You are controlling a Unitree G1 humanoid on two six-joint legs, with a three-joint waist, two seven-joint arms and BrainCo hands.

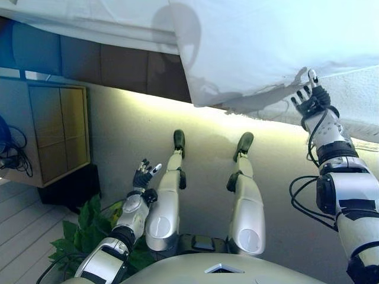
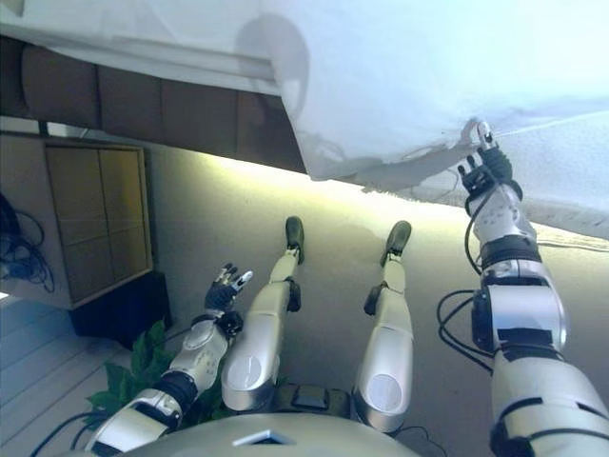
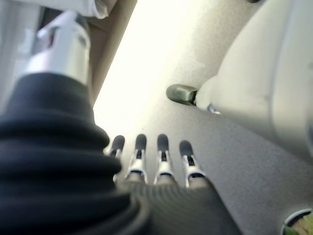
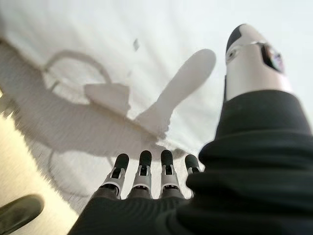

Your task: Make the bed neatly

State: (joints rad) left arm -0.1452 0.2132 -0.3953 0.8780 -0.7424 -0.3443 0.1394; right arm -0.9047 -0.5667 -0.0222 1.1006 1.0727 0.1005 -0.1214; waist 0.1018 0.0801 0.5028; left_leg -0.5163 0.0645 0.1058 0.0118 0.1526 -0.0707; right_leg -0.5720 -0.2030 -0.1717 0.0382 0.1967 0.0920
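The bed runs along the far side of the view. A white cover lies on it, and its corner hangs over the near edge. Below it shows a textured white under-layer. My right hand is raised to the cover's lower edge, its fingers straight and spread, holding nothing. In the right wrist view the straight fingertips point at the rumpled edge of the cover. My left hand hangs low at my left side, open and empty, away from the bed.
The bed's brown frame shows under the cover at the left. A wooden cabinet stands at the left with cables beside it. A green plant is by my left arm. The floor is pale carpet.
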